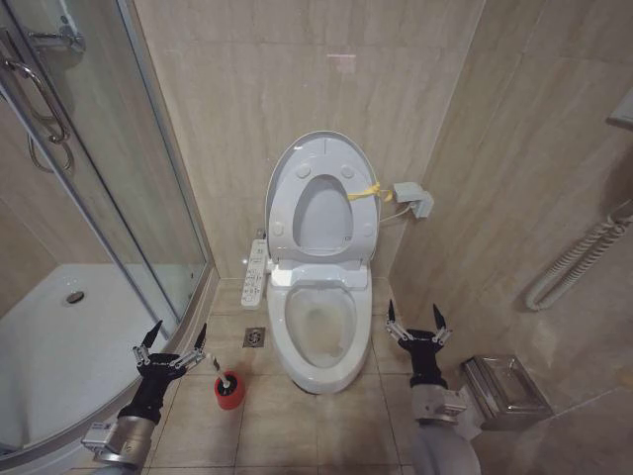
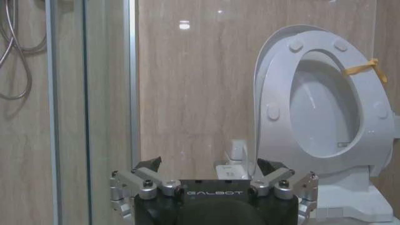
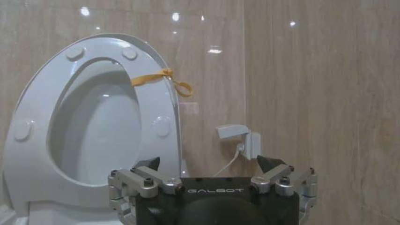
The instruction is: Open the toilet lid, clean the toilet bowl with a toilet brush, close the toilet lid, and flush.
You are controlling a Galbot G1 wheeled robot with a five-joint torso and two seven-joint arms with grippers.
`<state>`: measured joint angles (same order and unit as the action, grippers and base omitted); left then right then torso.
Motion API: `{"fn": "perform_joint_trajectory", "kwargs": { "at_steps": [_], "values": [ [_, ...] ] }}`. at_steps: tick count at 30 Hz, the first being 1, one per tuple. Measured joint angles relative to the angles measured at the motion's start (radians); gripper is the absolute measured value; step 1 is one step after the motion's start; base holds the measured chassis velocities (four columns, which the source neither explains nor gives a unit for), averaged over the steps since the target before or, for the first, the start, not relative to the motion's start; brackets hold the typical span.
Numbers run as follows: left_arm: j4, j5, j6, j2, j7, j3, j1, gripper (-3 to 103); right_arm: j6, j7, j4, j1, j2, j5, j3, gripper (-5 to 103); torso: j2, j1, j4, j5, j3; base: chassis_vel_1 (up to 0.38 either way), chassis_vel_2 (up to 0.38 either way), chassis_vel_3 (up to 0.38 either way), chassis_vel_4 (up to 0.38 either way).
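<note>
The toilet lid (image 1: 324, 213) stands upright against the wall with the ring seat (image 1: 284, 203) raised in front of it. A yellow band (image 1: 364, 191) is tied to their right edge. The toilet bowl (image 1: 318, 377) lies uncovered below. On the floor left of the bowl the toilet brush (image 1: 226, 379) stands in its red cup holder (image 1: 230, 395). My left gripper (image 1: 178, 336) hangs open just left of the holder, holding nothing. My right gripper (image 1: 413, 317) is open beside the bowl's right side. The left wrist view shows the left gripper (image 2: 209, 165) and lid (image 2: 319, 112); the right wrist view shows the right gripper (image 3: 209, 164) and lid (image 3: 100, 131).
A glass shower enclosure (image 1: 109, 178) borders the left. The side button panel (image 1: 255, 272) and a floor drain (image 1: 254, 337) lie left of the toilet. A wall socket (image 1: 413, 196), a coiled hose (image 1: 579, 259) and a metal box (image 1: 504, 386) crowd the right wall.
</note>
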<state>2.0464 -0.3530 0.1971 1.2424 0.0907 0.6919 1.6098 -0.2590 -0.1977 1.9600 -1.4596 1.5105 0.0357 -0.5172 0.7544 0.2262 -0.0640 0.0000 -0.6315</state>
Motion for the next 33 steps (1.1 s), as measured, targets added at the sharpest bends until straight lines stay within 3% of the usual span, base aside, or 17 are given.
{"fn": "perform_joint_trajectory", "kwargs": {
  "at_steps": [33],
  "values": [
    [0.000, 0.000, 0.000, 0.000, 0.000, 0.000, 0.000, 100, 0.002, -0.002, 0.000, -0.005, 0.005, -0.005, 0.002, 100, 0.000, 0.000, 0.0000, 0.0000, 0.000, 0.000, 0.000, 0.000, 0.000]
  ]
}}
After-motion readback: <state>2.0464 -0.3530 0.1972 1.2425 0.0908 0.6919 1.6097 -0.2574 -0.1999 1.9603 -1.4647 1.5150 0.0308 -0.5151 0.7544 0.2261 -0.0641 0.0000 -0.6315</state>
